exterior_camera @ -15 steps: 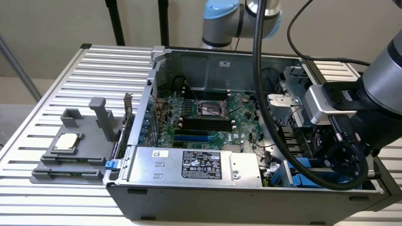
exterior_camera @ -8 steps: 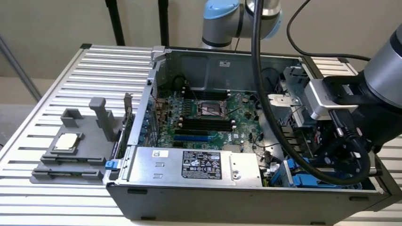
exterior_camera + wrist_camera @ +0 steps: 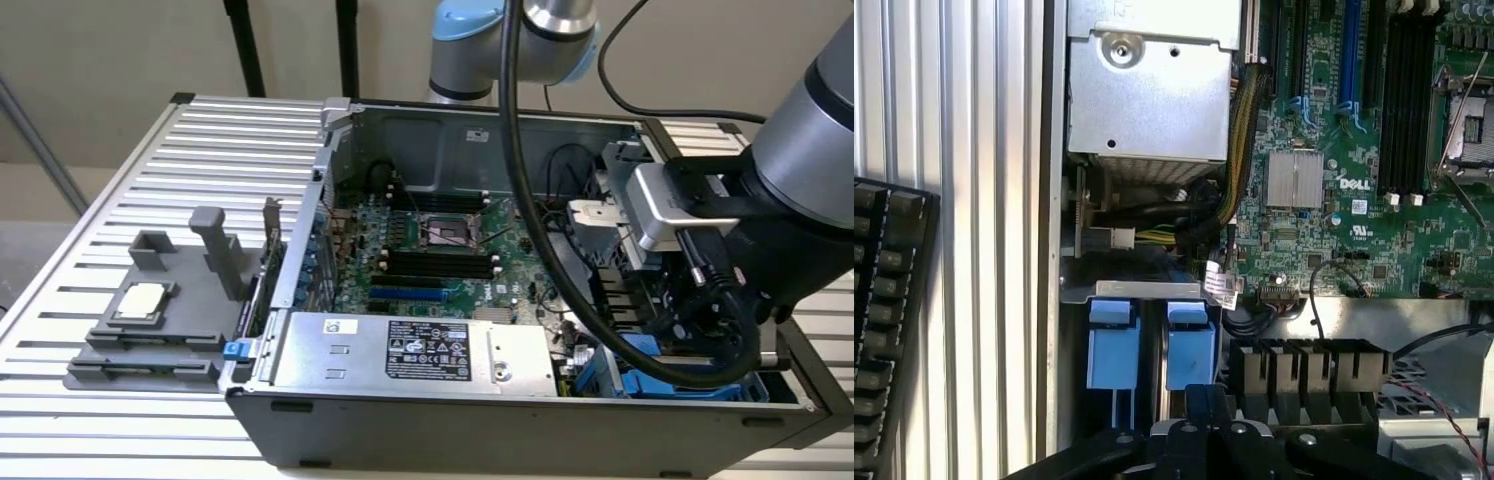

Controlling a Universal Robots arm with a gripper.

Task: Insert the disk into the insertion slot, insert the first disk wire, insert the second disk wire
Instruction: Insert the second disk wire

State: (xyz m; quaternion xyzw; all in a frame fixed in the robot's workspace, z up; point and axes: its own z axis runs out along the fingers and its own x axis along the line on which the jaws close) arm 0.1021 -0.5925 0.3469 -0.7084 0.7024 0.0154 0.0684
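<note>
Down in the open case (image 3: 441,130), the arm (image 3: 801,150) reaches into the corner at the exterior view's right, just beside the power supply (image 3: 400,352). The tool (image 3: 1206,415) shows in the wrist view as dark fingertips pressed together, closed, directly over the blue parts below it. It pinches nothing between them.

Those blue parts are two bright blue tabs (image 3: 1112,340) standing side by side, with a dark gap between them, set in the slot (image 3: 667,372) at the case's front corner. They look like carrier clips; the disk itself is not plainly visible, so whether it is seated there cannot be told. In the exterior view the blue of the bay peeks out under the arm's thick black hose (image 3: 627,340).

Beside the tabs lies a bundle of black and yellow wires (image 3: 1239,150) running along the power supply, and a small white connector (image 3: 1120,238) sits in the shadow under it. The green board (image 3: 427,250) fills the case floor, with a silver heatsink (image 3: 1294,180) near the bay.

Outside the case, on the ribbed metal counter (image 3: 160,150), stands a grey fixture (image 3: 160,310) holding a small chip.
</note>
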